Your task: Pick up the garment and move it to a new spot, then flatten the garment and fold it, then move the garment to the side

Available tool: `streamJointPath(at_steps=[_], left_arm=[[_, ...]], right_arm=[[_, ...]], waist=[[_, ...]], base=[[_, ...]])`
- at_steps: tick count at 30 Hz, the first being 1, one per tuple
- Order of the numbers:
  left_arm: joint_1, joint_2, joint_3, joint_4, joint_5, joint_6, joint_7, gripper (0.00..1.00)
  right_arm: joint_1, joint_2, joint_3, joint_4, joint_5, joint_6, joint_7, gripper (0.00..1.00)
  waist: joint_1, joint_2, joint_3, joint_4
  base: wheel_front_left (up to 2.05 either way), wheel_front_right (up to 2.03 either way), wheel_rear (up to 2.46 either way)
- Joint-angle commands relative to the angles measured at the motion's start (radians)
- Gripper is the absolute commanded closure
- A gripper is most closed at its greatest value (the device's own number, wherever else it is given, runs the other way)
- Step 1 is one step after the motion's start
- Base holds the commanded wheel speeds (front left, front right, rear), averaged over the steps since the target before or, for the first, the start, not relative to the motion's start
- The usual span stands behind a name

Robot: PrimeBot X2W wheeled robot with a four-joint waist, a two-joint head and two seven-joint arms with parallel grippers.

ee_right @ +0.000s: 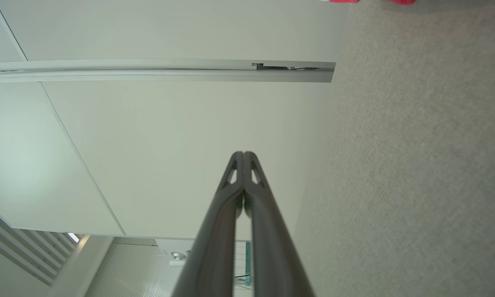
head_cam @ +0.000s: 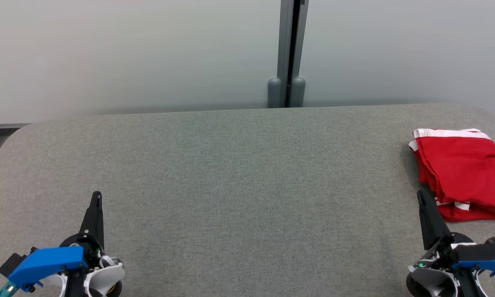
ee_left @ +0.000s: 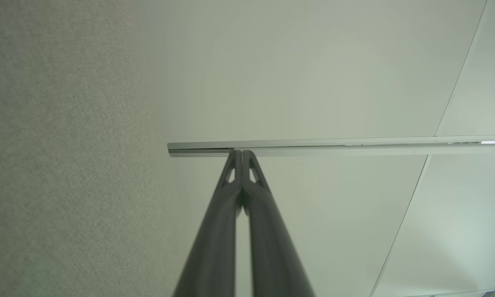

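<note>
Our left end effector (head_cam: pixel 96 197) sits at about seven o'clock in the head view, its two dark fingers pressed together on nothing, tip aimed toward twelve. The left wrist view shows the same sealed pair (ee_left: pixel 242 154) against a pale wall. Between the arms the grey tabletop (head_cam: pixel 247 173) lies bare. At five o'clock our right end effector (head_cam: pixel 421 194) is likewise clamped shut and empty, confirmed in its own wrist view (ee_right: pixel 243 155). Just beyond its tip, at three o'clock, lies the red garment (head_cam: pixel 457 169), folded into a compact stack near the tabletop's edge. We judge the folding done and the garment set aside, which would explain both arms parked low and apart. The frame cuts off the garment's right side. Its white lettering is partly hidden and unreadable, and we cannot tell what kind of garment it is.
</note>
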Motion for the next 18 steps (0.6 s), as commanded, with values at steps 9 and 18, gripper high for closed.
streamJointPath(at_steps=[9,18], left_arm=[[-0.009,-0.002,0.002,-0.004,-0.002,-0.009,0.004,1.00],[-0.009,-0.002,0.002,-0.004,-0.002,-0.009,0.004,1.00]], right_arm=[[-0.014,-0.007,-0.002,0.002,0.003,0.000,0.003,1.00],[-0.014,-0.007,-0.002,0.002,0.003,0.000,0.003,1.00]], waist=[[0.0001,0.0000,0.000,0.000],[0.0001,0.0000,0.000,0.000]], base=[[0.00,0.00,0.00],[0.00,0.00,0.00]])
